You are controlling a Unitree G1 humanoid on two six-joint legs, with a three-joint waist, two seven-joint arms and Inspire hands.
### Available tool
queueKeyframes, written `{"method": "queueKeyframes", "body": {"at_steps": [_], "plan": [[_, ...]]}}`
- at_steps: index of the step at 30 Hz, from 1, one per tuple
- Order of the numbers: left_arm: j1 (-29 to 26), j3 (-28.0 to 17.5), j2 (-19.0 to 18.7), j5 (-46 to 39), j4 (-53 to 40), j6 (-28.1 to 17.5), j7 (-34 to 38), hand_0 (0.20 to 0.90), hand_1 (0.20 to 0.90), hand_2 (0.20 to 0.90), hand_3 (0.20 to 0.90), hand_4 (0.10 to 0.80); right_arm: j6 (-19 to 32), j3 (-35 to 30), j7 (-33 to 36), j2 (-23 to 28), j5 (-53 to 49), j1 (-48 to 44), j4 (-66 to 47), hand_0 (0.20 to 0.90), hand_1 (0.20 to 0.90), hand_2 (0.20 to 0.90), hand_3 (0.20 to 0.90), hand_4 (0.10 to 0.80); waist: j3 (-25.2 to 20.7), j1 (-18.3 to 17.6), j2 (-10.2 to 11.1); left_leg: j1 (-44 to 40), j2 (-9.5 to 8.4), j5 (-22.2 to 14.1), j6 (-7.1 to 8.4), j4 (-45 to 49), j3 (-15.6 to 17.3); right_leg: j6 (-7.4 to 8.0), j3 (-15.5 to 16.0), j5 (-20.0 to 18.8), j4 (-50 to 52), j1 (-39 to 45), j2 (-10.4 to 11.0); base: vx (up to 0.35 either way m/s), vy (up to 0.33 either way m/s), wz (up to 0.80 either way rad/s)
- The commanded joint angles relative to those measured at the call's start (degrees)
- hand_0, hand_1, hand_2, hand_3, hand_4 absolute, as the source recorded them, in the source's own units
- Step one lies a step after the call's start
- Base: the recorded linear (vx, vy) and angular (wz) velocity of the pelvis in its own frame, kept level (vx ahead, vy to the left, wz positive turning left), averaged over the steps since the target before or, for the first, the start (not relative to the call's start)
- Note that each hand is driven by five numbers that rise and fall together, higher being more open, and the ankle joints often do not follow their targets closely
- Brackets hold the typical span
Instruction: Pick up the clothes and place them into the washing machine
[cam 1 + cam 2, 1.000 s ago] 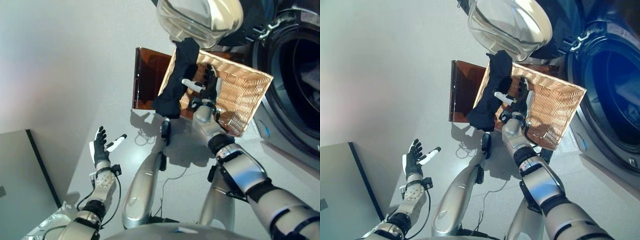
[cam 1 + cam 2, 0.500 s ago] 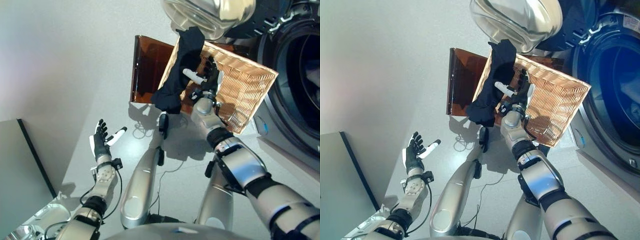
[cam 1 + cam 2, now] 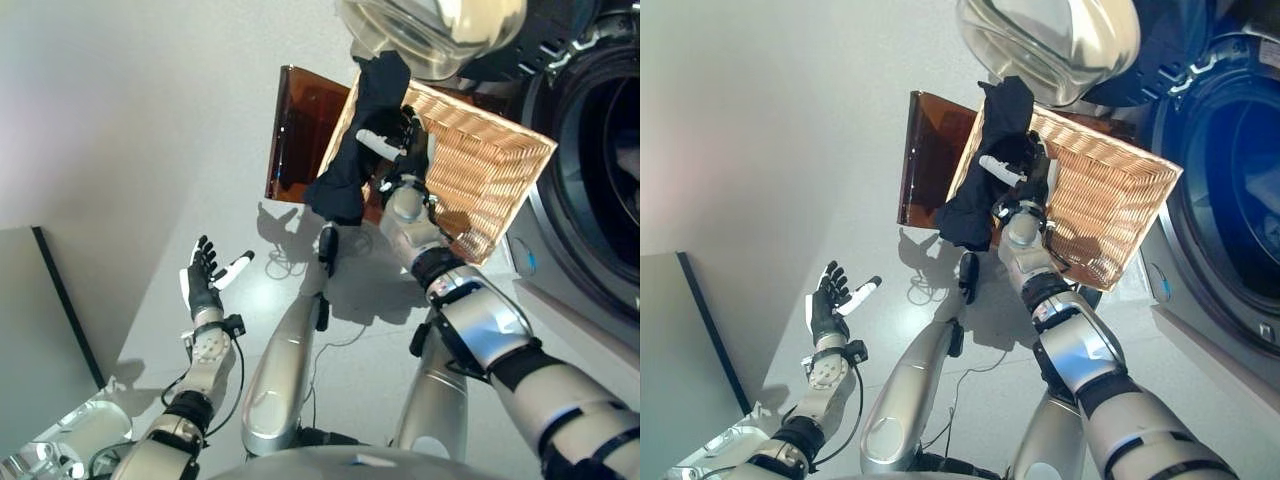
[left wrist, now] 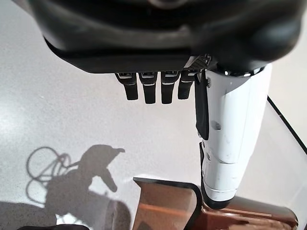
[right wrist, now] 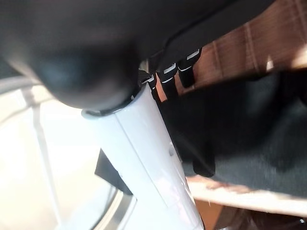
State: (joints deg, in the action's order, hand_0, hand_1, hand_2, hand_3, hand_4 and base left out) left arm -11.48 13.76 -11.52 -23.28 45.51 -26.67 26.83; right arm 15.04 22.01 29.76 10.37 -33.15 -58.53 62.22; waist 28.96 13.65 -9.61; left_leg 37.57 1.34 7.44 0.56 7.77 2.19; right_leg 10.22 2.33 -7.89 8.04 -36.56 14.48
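A dark garment (image 3: 345,185) hangs over the near left rim of the wicker basket (image 3: 490,170), which rests tilted on the dark brown box (image 3: 300,135). My right hand (image 3: 408,150) is open over the basket's left side, its fingers straight and its white thumb lying across the garment. In the right wrist view the thumb (image 5: 148,139) reaches onto the dark cloth (image 5: 249,129). My left hand (image 3: 203,290) is open and empty, held up over the floor at the lower left; its fingers (image 4: 148,88) are straight in the left wrist view.
The washing machine's open drum (image 3: 600,170) is at the right, just past the basket. Its round glass door (image 3: 440,25) swings open above the basket's far end. A grey panel (image 3: 30,320) stands at the lower left.
The view has shifted a little. My right hand has moved slightly left, so its thumb now lies over the garment. The left hand has stayed in place.
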Motion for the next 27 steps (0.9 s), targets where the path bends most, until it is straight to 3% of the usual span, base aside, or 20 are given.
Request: {"method": "queueKeyframes", "body": {"at_steps": [1,14,27], "plan": [[0.8,-0.7,-5.7,-1.2,-3.1,-2.6,0.9,0.900,0.900,0.900,0.900,0.800,3.7,1.8,-3.0,-4.3,0.3,-6.2,-2.8,0.900,0.900,0.900,0.900,0.800,-0.1,2.6,-2.5,2.4,-1.30,1.7,2.76,-2.0,1.9,-3.52,-2.7,8.3,8.3,0.0,0.5,0.012,0.013,0.09],[0.3,-0.2,-6.2,-2.1,-1.5,-1.9,-0.2,0.900,0.900,0.900,0.900,0.800,3.3,3.7,-2.6,-9.9,1.2,-2.6,-2.7,0.900,0.900,0.900,0.900,0.800,-2.2,3.8,0.1,-0.6,-1.38,0.5,2.20,-0.7,0.2,-3.63,-0.8,9.0,7.6,5.1,0.3,0.011,-0.013,0.02],[1.2,-0.5,-7.1,-2.2,-2.1,-2.0,0.6,0.900,0.900,0.900,0.900,0.800,0.4,2.0,1.5,-6.3,7.7,-8.0,3.1,0.900,0.900,0.900,0.900,0.800,0.3,4.6,-0.4,1.2,-1.53,1.4,2.63,-1.5,-0.5,-3.58,0.5,9.3,7.3,4.6,0.4,0.005,-0.008,0.09]]}}
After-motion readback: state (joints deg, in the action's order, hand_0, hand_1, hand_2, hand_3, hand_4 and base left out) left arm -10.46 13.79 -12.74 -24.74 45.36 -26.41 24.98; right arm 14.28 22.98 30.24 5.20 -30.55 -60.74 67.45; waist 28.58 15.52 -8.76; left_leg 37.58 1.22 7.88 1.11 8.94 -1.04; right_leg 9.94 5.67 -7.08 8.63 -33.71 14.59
